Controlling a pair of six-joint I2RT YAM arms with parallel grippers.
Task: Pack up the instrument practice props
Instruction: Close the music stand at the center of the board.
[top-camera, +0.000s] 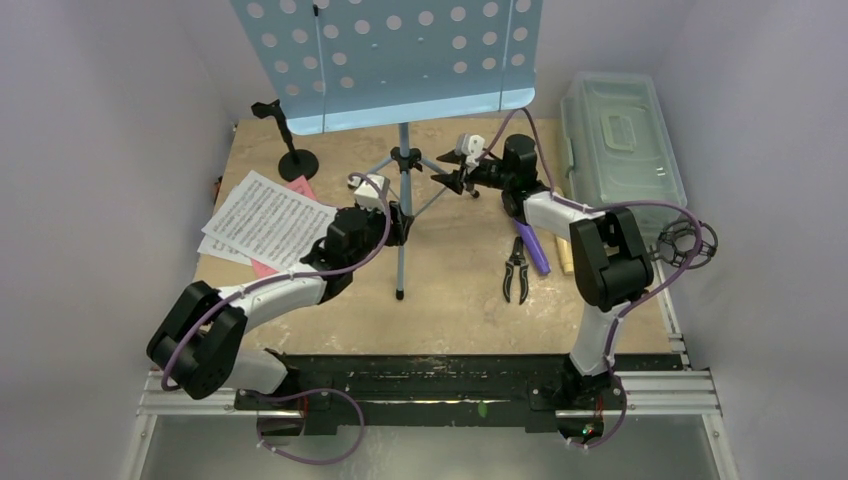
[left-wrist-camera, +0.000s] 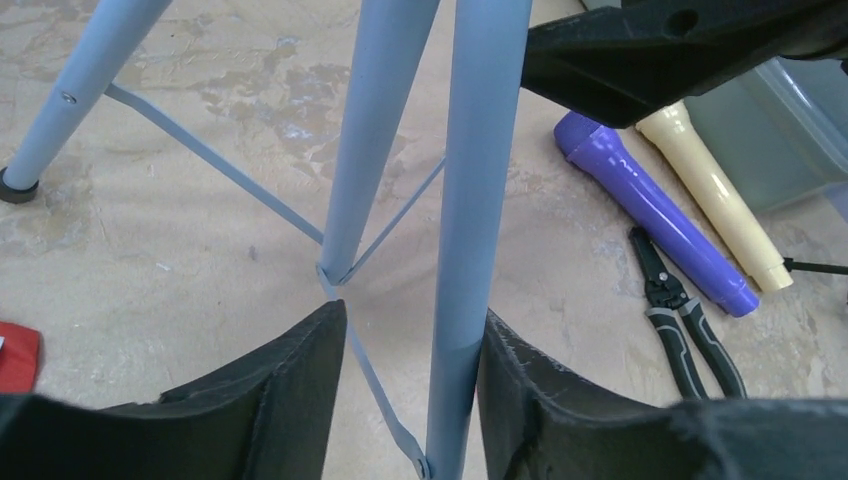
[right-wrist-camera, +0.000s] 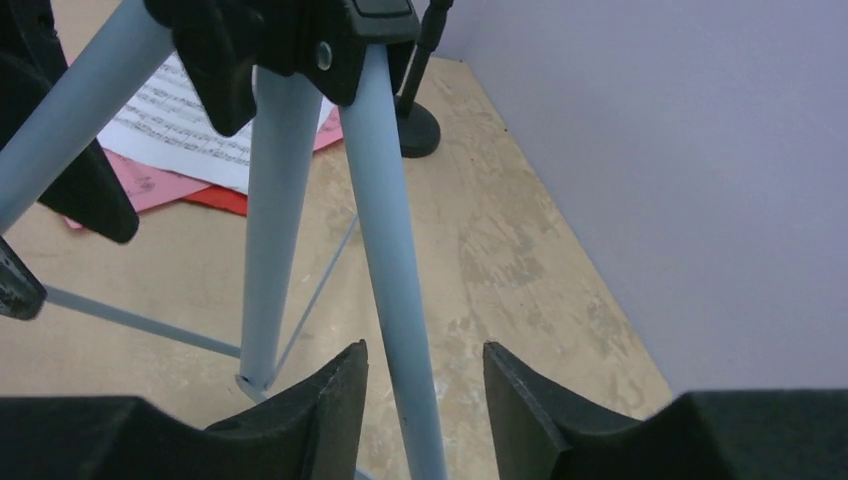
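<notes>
- Currently, the light-blue music desk (top-camera: 390, 60) stands upright on its tripod at mid-table (top-camera: 450, 300), toward the back.
- Left gripper (left-wrist-camera: 415, 312): fingers apart around the near tripod leg (left-wrist-camera: 465, 200). The leg lies against one finger, with a gap on the other side.
- Right gripper (right-wrist-camera: 425, 347): fingers apart astride the right-hand tripod leg (right-wrist-camera: 395, 260), clear of it on both sides.
- Purple microphone (left-wrist-camera: 650, 215) and cream microphone (left-wrist-camera: 715, 195) lie side by side, just beside the pliers (left-wrist-camera: 685, 330).
- White sheet-music pages (top-camera: 265, 220) lie left of the stand, over a red page (right-wrist-camera: 225, 198).
- The round-base pole (top-camera: 290, 150) stands behind the pages.
</notes>
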